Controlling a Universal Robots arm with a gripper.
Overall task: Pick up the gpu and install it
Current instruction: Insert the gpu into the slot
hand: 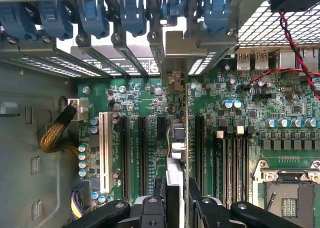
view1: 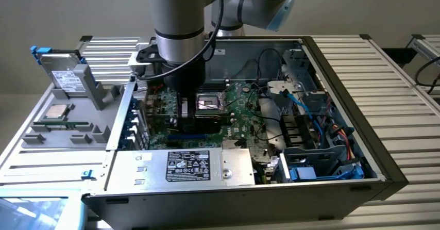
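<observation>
In the wrist view the gpu (hand: 177,138) shows edge-on, standing upright over the green motherboard (hand: 140,95). My gripper (hand: 176,198) is shut on it, with a black finger (hand: 150,208) on each side of its upper edge. The card's silver end bracket (hand: 177,53) reaches the row of rear slot openings under the blue latches (hand: 130,13). The card stands in line with the black expansion slots (hand: 142,153); whether it sits in one I cannot tell. In the exterior view the gripper (view1: 180,114) is down inside the open computer case (view1: 330,189), above the motherboard (view1: 240,111).
A white slot (hand: 104,148) and a yellow-sleeved cable (hand: 57,130) lie to one side of the card, the CPU socket (hand: 295,198) and red wires (hand: 295,48) to the other. The power supply (view1: 182,165) fills only the front left part of the case. A silver drive (view1: 69,78) stands on the rack at the exterior view's left.
</observation>
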